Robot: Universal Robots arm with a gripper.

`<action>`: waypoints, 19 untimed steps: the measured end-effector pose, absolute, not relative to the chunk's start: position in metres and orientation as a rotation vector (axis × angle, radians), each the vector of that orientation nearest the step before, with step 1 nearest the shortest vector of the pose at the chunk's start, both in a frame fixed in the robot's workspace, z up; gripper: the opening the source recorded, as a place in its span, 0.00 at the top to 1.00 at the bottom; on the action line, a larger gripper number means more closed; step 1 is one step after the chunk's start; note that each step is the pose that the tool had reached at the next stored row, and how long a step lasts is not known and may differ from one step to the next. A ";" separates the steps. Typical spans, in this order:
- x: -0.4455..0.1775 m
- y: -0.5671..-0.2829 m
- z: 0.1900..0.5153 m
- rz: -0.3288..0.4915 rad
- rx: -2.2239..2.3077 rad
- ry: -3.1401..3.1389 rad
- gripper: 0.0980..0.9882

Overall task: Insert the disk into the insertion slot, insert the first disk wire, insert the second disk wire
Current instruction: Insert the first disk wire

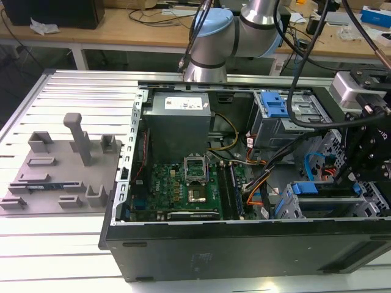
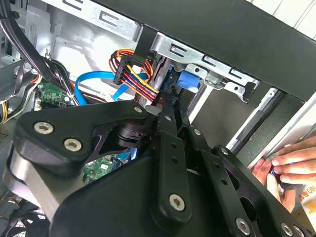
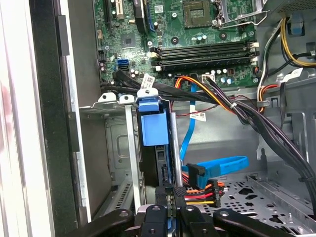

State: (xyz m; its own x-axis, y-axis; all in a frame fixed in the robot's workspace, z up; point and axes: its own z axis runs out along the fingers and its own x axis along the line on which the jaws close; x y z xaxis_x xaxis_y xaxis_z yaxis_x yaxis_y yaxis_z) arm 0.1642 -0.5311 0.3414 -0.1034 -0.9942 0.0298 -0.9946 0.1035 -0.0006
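Ribbed aluminium table, and on it a large black computer tower case, open and lying on its side. Above, a grey jointed robot arm, reaching down into the case corner at the exterior view's right. In that corner, the wide low bay of grey perforated sheet metal, the insertion slot, with two grey rails. Between these rails, the flat rectangular hard drive in a bright blue plastic carrier, the disk, seen edge-on in the first wrist view. Points with its blue tab end away from the black two-finger gripper, toward the green motherboard. Long axis straight in line with the fingers, so directly ahead of the jaws, not off to a side. Jaws clenched on the near end of the disk, as it seems. Appears mostly inside the slot; fully seated or not, cannot tell. At the outer case edge, a person's hand. Just beside the gripper, on the cage floor, a blue flat cable and a red-yellow-black wire bundle, probably the two disk wires, connector ends apart from the disk.
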 end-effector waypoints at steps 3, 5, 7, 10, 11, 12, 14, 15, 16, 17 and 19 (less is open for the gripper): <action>0.164 -0.531 0.341 0.032 2.089 -2.317 0.93; 0.164 -0.531 0.341 0.031 2.089 -2.317 0.93; 0.164 -0.531 0.341 0.031 2.089 -2.317 0.93; 0.164 -0.531 0.348 0.032 2.089 -2.317 0.93; 0.164 -0.531 0.351 0.032 2.089 -2.317 0.93; 0.164 -0.531 0.355 0.032 2.089 -2.317 0.93; 0.164 -0.531 0.355 0.035 2.089 -2.315 0.93; 0.164 -0.531 0.355 0.035 2.088 -2.315 0.93; 0.164 -0.531 0.355 0.035 2.088 -2.315 0.93; 0.164 -0.531 0.355 0.035 2.088 -2.315 0.93; 0.164 -0.530 0.355 0.035 2.090 -2.314 0.93</action>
